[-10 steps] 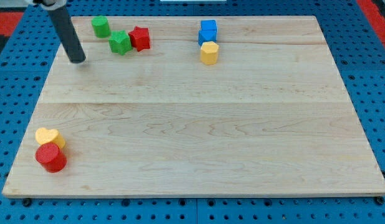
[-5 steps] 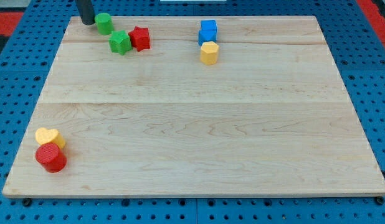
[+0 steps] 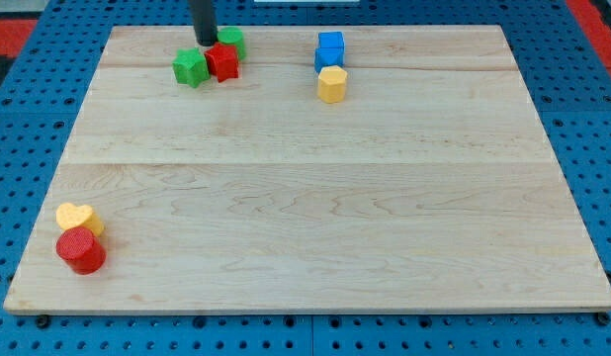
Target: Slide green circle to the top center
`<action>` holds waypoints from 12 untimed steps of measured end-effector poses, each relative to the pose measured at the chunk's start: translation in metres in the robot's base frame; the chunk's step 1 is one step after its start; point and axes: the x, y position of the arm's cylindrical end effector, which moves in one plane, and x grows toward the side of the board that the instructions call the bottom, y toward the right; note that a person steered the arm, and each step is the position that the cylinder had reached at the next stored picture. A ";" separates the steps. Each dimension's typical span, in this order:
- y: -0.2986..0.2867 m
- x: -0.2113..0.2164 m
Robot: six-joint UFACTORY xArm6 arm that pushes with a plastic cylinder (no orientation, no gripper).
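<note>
The green circle (image 3: 231,41) sits near the view's top edge, left of centre, touching the red star (image 3: 222,61) just below it. My tip (image 3: 206,42) stands right at the green circle's left side, above the red star. A green block (image 3: 190,67) of unclear shape lies just left of the red star.
A blue cube (image 3: 330,47) and a yellow hexagon (image 3: 331,84) sit at the top, right of centre. A yellow heart (image 3: 76,217) and a red cylinder (image 3: 81,250) lie at the bottom left. The wooden board (image 3: 315,198) rests on a blue pegboard.
My tip swept from the board's left side up to the top edge and then right, pushing the green circle rightwards to above the red star.
</note>
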 end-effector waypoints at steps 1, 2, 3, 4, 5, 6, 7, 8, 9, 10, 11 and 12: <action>0.025 0.004; 0.026 0.011; 0.028 0.027; 0.042 0.037; 0.044 0.045; 0.052 0.045; 0.068 0.051; 0.075 0.051; 0.080 0.057; 0.093 0.058; 0.099 0.058; 0.100 0.058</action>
